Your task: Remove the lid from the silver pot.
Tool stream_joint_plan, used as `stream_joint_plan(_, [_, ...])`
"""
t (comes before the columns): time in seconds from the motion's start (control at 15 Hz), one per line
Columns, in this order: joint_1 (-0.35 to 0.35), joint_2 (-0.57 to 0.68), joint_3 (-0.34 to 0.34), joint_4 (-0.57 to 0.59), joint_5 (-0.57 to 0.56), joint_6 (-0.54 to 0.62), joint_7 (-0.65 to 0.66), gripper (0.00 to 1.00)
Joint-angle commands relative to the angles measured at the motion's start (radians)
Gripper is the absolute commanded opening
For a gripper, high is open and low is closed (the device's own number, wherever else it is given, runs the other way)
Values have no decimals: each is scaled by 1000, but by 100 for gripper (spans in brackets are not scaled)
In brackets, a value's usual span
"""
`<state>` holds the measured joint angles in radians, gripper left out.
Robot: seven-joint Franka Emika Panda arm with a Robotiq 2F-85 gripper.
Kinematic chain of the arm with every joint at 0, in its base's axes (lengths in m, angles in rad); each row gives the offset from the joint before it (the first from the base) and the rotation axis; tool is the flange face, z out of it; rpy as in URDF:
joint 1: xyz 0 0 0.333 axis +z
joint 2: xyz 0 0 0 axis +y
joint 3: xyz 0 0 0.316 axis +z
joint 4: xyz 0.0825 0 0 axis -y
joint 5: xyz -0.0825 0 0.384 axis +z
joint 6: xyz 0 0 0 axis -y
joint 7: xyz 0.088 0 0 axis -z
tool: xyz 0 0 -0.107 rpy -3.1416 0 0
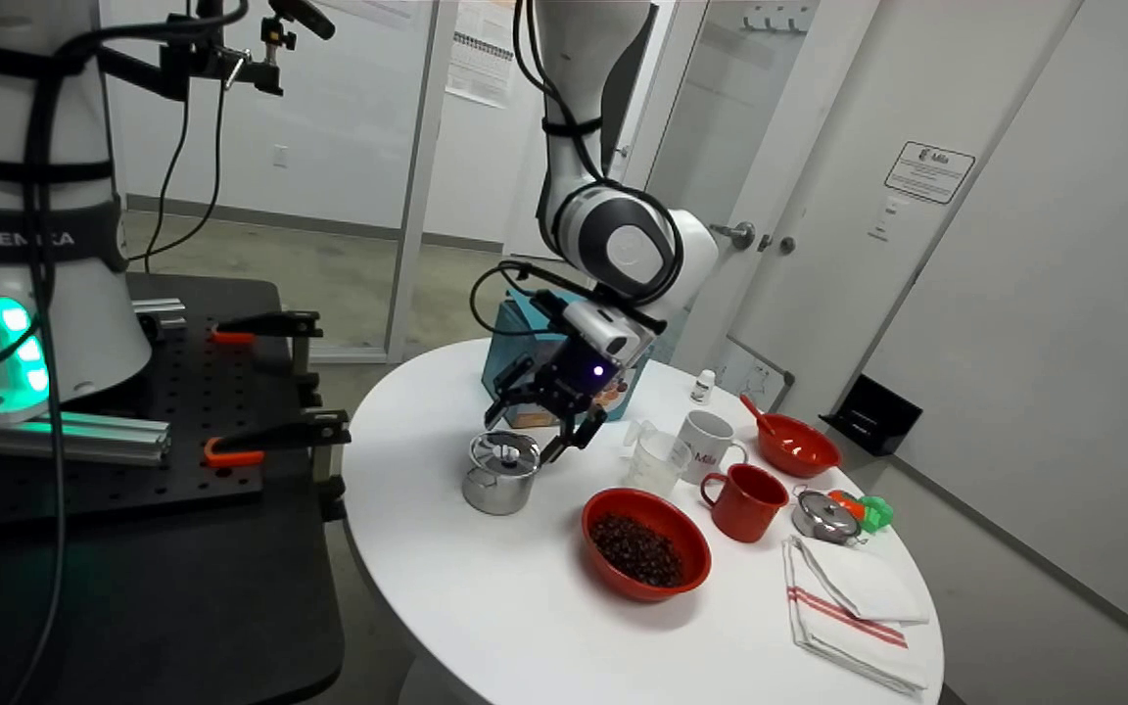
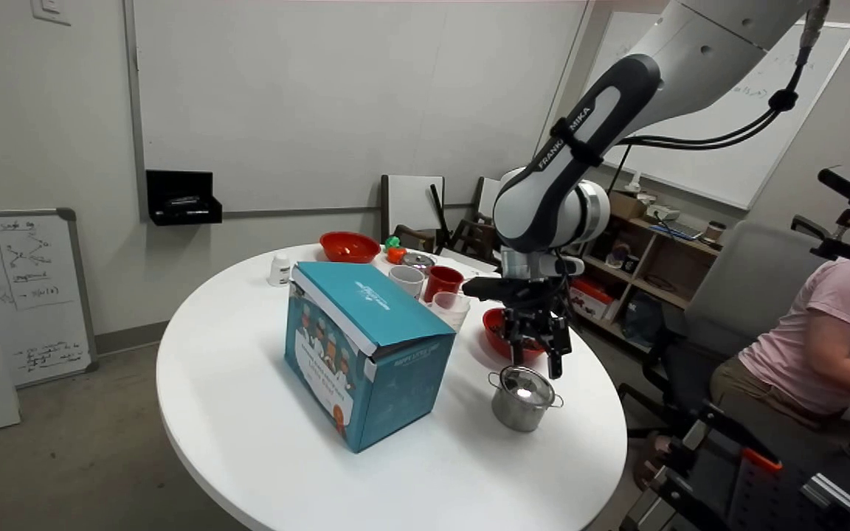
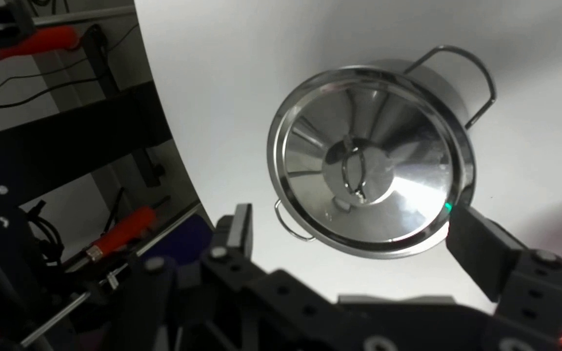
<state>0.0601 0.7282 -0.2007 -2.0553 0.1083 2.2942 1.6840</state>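
The silver pot [image 1: 497,495] stands upright on the white table, near the edge on the robot's side. Its lid [image 3: 408,141], a shiny metal disc with a small wire loop handle [image 3: 354,170] in the middle, sits on the mouth. My gripper [image 3: 349,225] is open, pointing down just over the pot, with its fingers spread wide. In the wrist view the right finger [image 3: 476,248] overlaps the lid's rim; whether it touches I cannot tell. The left finger [image 3: 242,231] is off to the side, beyond a wire side handle [image 3: 291,225]. Nothing is held.
A tall teal box [image 2: 403,391] stands close by the arm. A red bowl of dark beans [image 1: 637,550] is near the pot. Farther off are a clear cup [image 1: 657,460], a white mug [image 1: 706,446], a red mug [image 1: 748,504], a folded towel [image 1: 853,607] and another steel pot [image 1: 825,517].
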Motion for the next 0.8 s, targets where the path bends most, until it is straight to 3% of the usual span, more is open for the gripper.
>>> stream_joint_plan(0.0, [-16,47,11,59,-8,-31,-18,100])
stream_joint_plan(0.73, [13,-62,-9,-24,-15,-2,22,100])
